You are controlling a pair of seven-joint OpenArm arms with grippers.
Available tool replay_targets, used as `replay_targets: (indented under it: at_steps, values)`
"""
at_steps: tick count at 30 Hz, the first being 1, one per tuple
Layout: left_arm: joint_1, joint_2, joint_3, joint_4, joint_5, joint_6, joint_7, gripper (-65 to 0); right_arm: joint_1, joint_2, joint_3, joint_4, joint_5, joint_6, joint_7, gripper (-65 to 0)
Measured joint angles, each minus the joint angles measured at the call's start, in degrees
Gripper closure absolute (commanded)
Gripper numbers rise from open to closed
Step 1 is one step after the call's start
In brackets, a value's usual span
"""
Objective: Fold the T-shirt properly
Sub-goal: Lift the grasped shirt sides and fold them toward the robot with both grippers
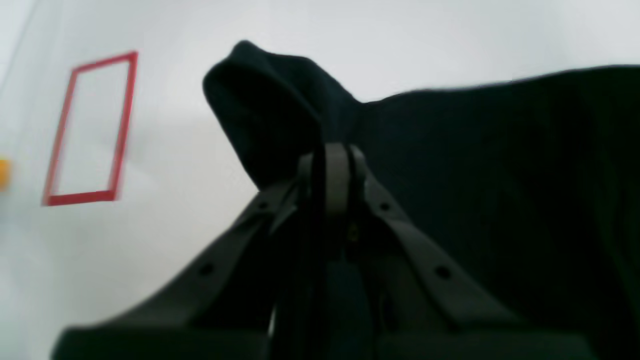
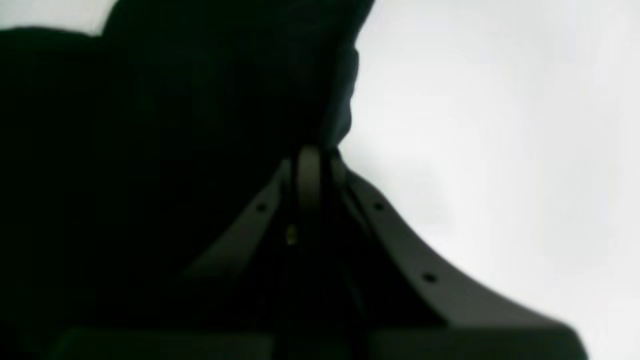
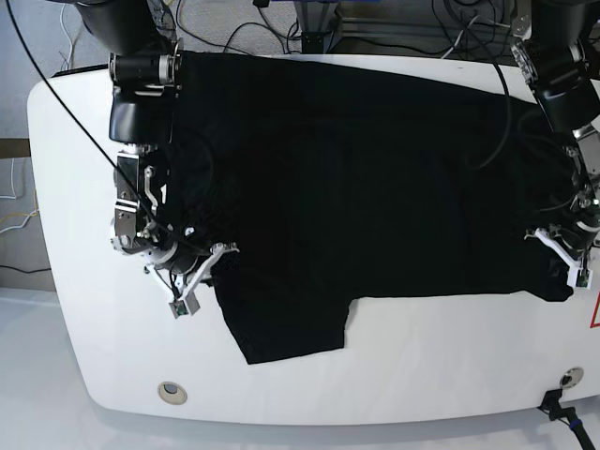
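The black T-shirt [image 3: 366, 187] lies spread across the white table [image 3: 75, 187], one sleeve [image 3: 286, 328] pointing toward the front edge. No print shows. My right gripper [image 3: 221, 253] sits at the shirt's left edge by that sleeve. In the right wrist view it [image 2: 310, 152] is shut on the edge of the dark fabric [image 2: 200, 100]. My left gripper [image 3: 546, 242] is at the shirt's right edge. In the left wrist view it [image 1: 335, 152] is shut on a raised bunch of the cloth [image 1: 270, 100].
A red tape rectangle [image 1: 90, 130] marks the table beside the left gripper, and a red mark [image 3: 595, 314] shows at the right edge. Two round holes [image 3: 171, 392] [image 3: 565, 379] sit near the front edge. Cables [image 3: 394, 28] run behind the table.
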Motion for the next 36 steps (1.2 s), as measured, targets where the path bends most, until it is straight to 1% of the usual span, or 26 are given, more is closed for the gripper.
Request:
replay_targets:
  at_steps: [3, 5, 8, 11, 14, 16, 20, 24, 27, 31, 36]
  values:
    - [3.8, -0.1, -0.2, 4.7, 0.2, 0.0, 0.3, 0.0, -2.1, 0.0, -0.1, 6.1, 0.2, 0.0, -2.9, 0.0]
    - [5.8, -0.1, -0.4, 7.6, 0.4, -0.2, 0.7, 0.0, -4.0, 0.0, -0.1, 10.3, 0.5, 0.1, -3.9, 0.0]
    - [7.2, 0.2, -3.5, 10.7, 0.0, -0.4, 0.5, 0.0, -6.6, 0.1, 0.0, 15.3, 0.2, 0.1, -8.0, 0.0]
    - [8.4, 0.9, -6.8, 12.6, 0.2, 0.0, 0.6, 0.0, -8.5, 0.1, -0.1, 20.1, 0.3, 0.2, -10.2, 0.0]
    - [10.8, 1.1, -6.6, 15.6, 0.0, -0.2, 0.7, 0.0, -10.4, 0.2, 0.0, 24.6, 0.5, 0.3, -11.0, 0.0]
    - [11.2, 1.9, -6.6, 17.2, 0.1, -0.2, 0.7, 0.0, -12.1, 0.2, 0.0, 26.5, 0.4, 0.3, -11.3, 0.0]
    - [13.0, 2.0, -6.6, 20.2, -0.2, -0.1, -0.2, 0.0, -14.4, 0.3, 0.0, 30.8, 0.4, 0.7, -14.4, 0.0]
    - [16.5, 2.1, -6.6, 25.0, 0.6, -0.2, 1.3, 0.0, -15.8, 0.3, 2.4, 34.2, 0.5, 0.8, -16.7, 0.0]
    - [18.1, 2.1, -6.3, 29.0, -0.2, -0.2, -0.2, 0.0, -15.9, 0.4, 2.9, 35.5, 0.3, 0.7, -19.8, 0.0]
    - [21.6, 1.9, -4.1, 32.2, 0.5, -0.3, 0.5, 0.0, -18.4, 0.3, 2.7, 38.2, 0.5, 1.0, -19.9, 0.0]
    - [24.2, 1.8, -4.0, 34.2, 0.4, -0.4, 0.4, 0.0, -22.3, 0.3, 2.5, 39.5, 0.5, 1.0, -20.0, 0.0]
